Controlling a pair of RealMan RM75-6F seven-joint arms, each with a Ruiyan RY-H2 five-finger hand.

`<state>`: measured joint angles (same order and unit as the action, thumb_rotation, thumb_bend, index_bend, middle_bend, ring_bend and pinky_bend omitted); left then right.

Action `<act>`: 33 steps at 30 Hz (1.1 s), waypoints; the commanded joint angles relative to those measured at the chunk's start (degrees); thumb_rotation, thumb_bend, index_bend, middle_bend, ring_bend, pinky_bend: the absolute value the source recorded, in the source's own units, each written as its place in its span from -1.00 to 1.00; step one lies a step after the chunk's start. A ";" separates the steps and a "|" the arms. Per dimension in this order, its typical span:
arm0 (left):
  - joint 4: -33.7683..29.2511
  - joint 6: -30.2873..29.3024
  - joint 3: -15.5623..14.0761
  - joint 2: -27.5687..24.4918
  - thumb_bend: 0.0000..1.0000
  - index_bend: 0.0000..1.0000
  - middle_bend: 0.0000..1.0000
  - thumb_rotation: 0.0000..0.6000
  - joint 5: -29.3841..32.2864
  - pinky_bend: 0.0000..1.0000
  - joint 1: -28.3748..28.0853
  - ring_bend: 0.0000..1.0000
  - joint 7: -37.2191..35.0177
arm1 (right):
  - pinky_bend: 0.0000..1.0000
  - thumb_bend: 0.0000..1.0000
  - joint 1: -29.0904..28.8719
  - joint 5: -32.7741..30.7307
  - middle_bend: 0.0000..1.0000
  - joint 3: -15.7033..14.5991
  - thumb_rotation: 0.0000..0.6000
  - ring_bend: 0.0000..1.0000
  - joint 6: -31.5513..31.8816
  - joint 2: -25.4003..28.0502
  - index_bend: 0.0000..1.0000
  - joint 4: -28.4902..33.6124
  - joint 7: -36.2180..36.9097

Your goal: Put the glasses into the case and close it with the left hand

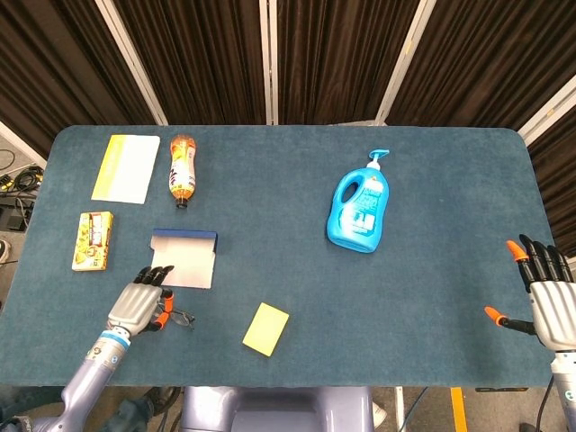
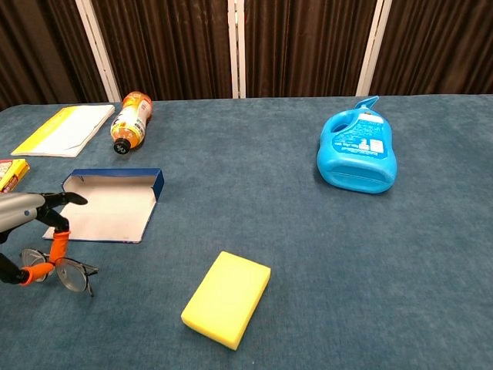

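Now left hand (image 2: 27, 231) pinches one glasses (image 2: 65, 271); one case (image 2: 108, 206) open; right hand (image 1: 551, 301) spread.

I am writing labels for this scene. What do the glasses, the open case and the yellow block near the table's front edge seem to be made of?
Glasses: thin dark frame, probably metal wire, with clear lenses.
Case: looks like stiff card or plastic, blue outside, matte white inside, with flat folded walls.
Yellow block: likely foam sponge, matte with soft rounded edges.
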<state>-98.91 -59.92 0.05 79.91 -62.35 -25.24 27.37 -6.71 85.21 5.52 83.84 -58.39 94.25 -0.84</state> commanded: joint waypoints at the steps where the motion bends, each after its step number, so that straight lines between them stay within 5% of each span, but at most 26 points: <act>1: -0.54 -0.09 0.78 -0.62 -0.10 0.15 -1.00 1.00 0.42 -1.00 -0.43 -1.00 -0.37 | -1.00 -1.00 -0.01 0.03 -1.00 -0.02 1.00 -1.00 0.00 -0.02 -1.00 0.01 -0.11; 12: 0.60 2.32 7.54 -1.01 -0.09 0.16 -1.00 1.00 7.88 -1.00 -6.25 -1.00 1.51 | -1.00 -1.00 -0.43 -0.52 -1.00 0.01 1.00 -1.00 -0.90 -0.48 -1.00 -0.39 -0.81; 17: 7.56 6.46 10.75 1.43 -0.08 0.16 -1.00 1.00 14.29 -1.00 -11.03 -1.00 2.45 | -1.00 -1.00 -0.83 -1.97 -1.00 0.30 1.00 -1.00 -2.10 -0.91 -1.00 -1.16 -1.12; 33: 24.99 13.07 11.56 9.44 -0.08 0.16 -1.00 1.00 9.79 -1.00 -15.94 -1.00 -8.10 | -1.00 -1.00 -1.25 -3.95 -1.00 0.75 1.00 -1.00 -3.21 -1.69 -1.00 -2.21 -2.07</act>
<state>-74.86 -47.58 11.66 88.59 -51.77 -40.64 20.07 -7.95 81.28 6.27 80.64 -60.06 92.04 -2.89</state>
